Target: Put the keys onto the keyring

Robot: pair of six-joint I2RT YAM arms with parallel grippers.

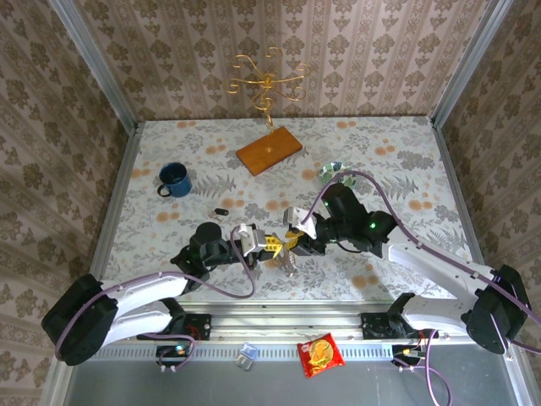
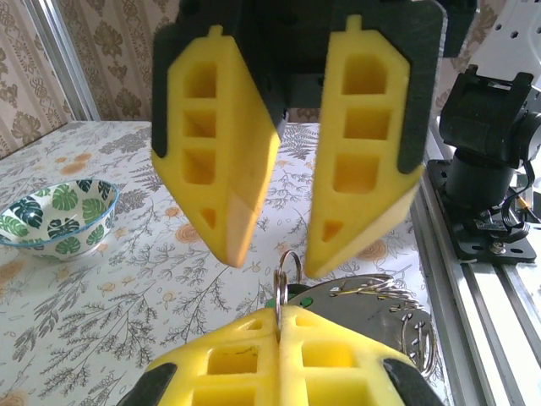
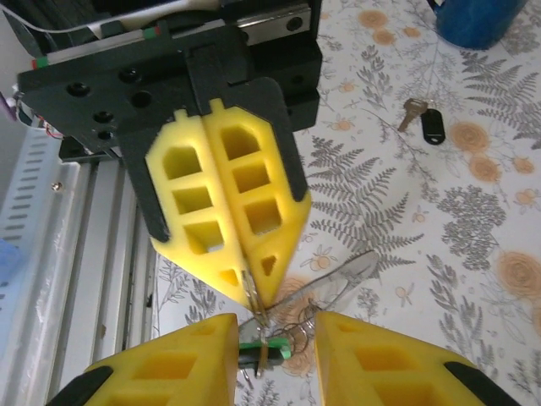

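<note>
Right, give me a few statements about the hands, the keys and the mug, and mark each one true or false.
1. The left hand is shut on the keyring. True.
2. The right hand is clamped shut. False: its fingers stand apart.
3. The black-headed key lies on the table, away from both hands. True.
4. The mug is red. False: it is blue.

We see a blue mug [image 1: 174, 179] at ten o'clock on the table [image 1: 389, 144], a leaf-patterned bowl [image 2: 57, 216] at one o'clock, a red snack packet [image 1: 321, 354] at six
</note>
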